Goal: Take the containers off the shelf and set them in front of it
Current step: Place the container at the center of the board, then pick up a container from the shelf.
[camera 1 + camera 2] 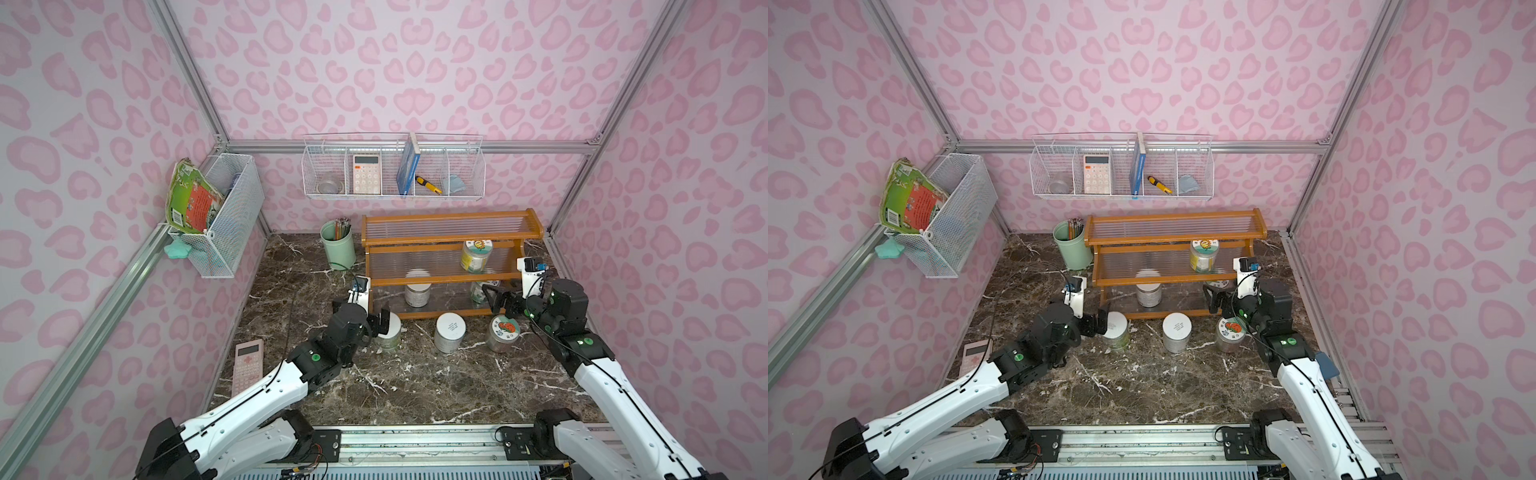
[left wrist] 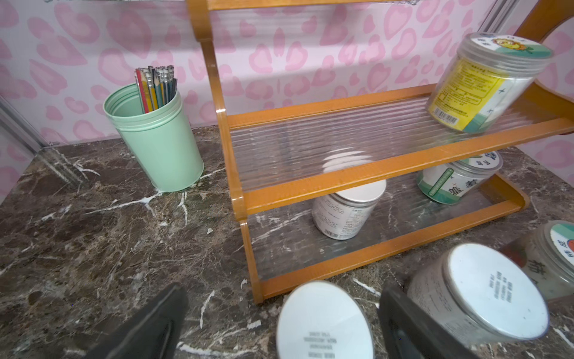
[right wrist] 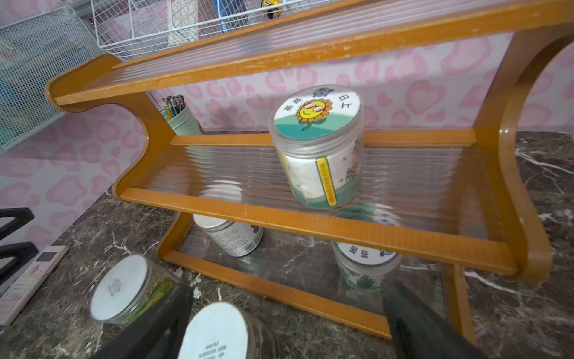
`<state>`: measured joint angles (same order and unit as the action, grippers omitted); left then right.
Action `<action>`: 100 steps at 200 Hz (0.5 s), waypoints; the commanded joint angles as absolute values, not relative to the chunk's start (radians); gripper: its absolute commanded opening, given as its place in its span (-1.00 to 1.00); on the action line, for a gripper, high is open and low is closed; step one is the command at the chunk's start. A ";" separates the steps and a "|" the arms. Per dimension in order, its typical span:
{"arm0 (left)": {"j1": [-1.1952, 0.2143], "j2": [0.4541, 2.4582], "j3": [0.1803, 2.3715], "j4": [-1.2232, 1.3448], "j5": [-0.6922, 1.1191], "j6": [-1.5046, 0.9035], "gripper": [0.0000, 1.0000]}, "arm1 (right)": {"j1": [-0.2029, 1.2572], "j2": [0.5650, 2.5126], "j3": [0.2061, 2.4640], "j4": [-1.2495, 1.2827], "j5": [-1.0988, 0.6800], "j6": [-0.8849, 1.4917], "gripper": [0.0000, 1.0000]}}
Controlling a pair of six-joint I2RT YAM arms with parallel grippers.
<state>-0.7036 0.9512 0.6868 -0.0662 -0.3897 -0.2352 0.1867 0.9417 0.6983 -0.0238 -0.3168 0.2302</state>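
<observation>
**A:** Nearest, the left pincer (image 2: pixel 282 289). What's it doing?

**B:** Its jaws are spread wide on either side of the left front jar (image 2: pixel 323 323). That's a white-lidded one standing on the bench (image 1: pixel 395 386) before the left end of the shelf (image 1: pixel 446 216). It isn't clamped, and one finger stands clear of the jar.

**A:** And the right pincer (image 3: pixel 287 289)?

**B:** Wide apart too, holding nothing. It's at the shelf's right end, level with the bottom tier, just short of the pictured-lid jar (image 3: pixel 366 267) standing there.

**A:** What else stands in front of the shelf?

**B:** There's the middle front jar (image 1: pixel 450 332), white-lidded, near the first. Then the right front jar (image 1: pixel 503 332), with a pictured lid, before the shelf's right end.

**A:** And on the shelf?

**B:** Three jars. The bottom tier has the bottom white-lidded jar (image 1: pixel 417 293) near its middle, with the pictured-lid jar to the right. The middle tier has the sunflower jar (image 3: pixel 316 146), also toward the right.

**A:** And around the shelf?

**B:** A mint pencil cup (image 1: pixel 338 253) sits just beside its left end. A wire basket (image 1: pixel 316 160) hangs on the wall above it. A pink calculator (image 1: pixel 248 365) lies on the bench well apart, off its left front.
</observation>
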 commanded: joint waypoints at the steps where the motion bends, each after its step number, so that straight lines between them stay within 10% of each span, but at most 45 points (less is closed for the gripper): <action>1: -0.647 0.936 0.729 -0.191 -0.163 -0.246 0.98 | 0.187 1.008 0.730 0.121 -0.290 0.181 0.98; 100: -0.484 1.013 0.774 -0.197 0.236 -0.236 0.98 | 0.198 1.191 0.770 0.287 -0.346 0.112 0.98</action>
<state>-0.5011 1.0107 0.7750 -0.2295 0.1200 -0.2321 0.1886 1.1675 0.7639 0.2039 -0.3492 0.1333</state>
